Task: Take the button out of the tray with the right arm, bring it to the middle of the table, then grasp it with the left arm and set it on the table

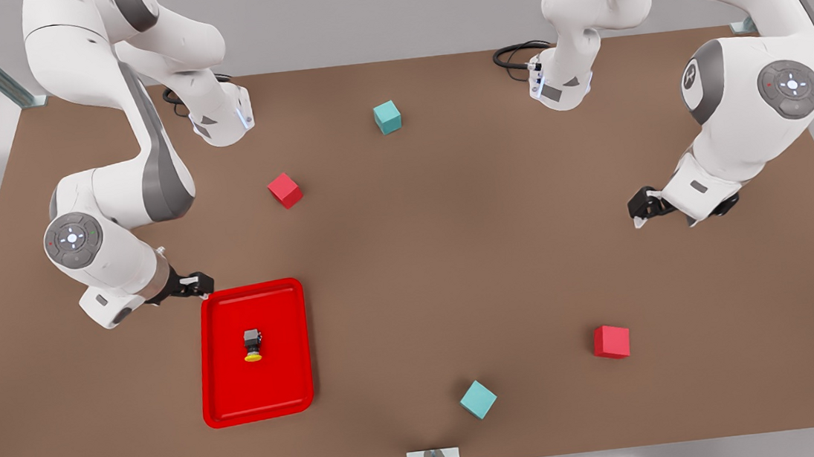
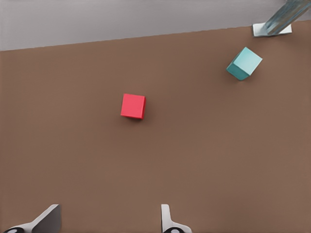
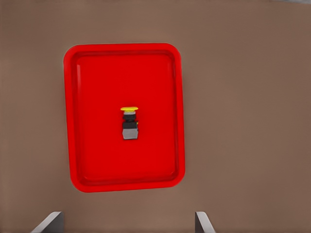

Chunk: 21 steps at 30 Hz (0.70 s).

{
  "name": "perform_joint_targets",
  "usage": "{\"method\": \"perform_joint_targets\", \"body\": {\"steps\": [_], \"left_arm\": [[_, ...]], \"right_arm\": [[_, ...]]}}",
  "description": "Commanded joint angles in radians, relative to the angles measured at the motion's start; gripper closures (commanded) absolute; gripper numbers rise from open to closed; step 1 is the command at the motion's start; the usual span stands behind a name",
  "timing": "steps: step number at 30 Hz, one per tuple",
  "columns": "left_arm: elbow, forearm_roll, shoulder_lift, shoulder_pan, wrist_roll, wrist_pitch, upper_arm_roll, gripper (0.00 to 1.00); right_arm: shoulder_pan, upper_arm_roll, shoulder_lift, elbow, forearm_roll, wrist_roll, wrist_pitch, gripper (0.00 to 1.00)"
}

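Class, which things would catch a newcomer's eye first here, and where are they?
The glossy red rectangular tray lies near the front view's lower left, with the small yellow-capped button lying on its side in its middle. The open right gripper hovers by the tray's far corner.

A glossy red tray (image 1: 259, 403) lies at the lower left of the front view on the plain matte brown table (image 1: 410, 258). The button (image 1: 252, 345) has a yellow cap and grey-black body. Two red cubes (image 1: 284, 190) and two teal cubes (image 1: 387, 117) are plain-coloured.
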Motion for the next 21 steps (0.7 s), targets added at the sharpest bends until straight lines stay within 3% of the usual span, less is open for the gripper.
{"method": "perform_joint_targets", "body": {"steps": [1,6,11,17,21], "left_arm": [[0.001,0.002,-0.001,0.0,-0.02,0.014,0.0,0.0],[0.001,0.002,0.003,0.0,-0.018,0.014,-0.001,0.0],[-0.006,0.002,0.01,0.002,-0.018,0.014,-0.001,0.0],[-0.007,0.001,0.014,0.002,-0.02,0.014,-0.001,0.0],[-0.007,0.001,0.017,0.002,-0.02,0.014,-0.001,0.0]], "right_arm": [[-0.003,0.0,0.0,0.002,0.005,0.002,0.003,0.0],[-0.028,-0.003,0.071,0.052,-0.015,-0.064,0.002,0.0],[-0.023,0.0,0.255,0.031,-0.015,-0.075,0.075,0.0],[-0.091,-0.001,0.327,-0.164,-0.015,-0.055,0.382,0.0],[-0.069,0.005,0.321,-0.279,-0.011,0.046,0.71,0.0]]}}
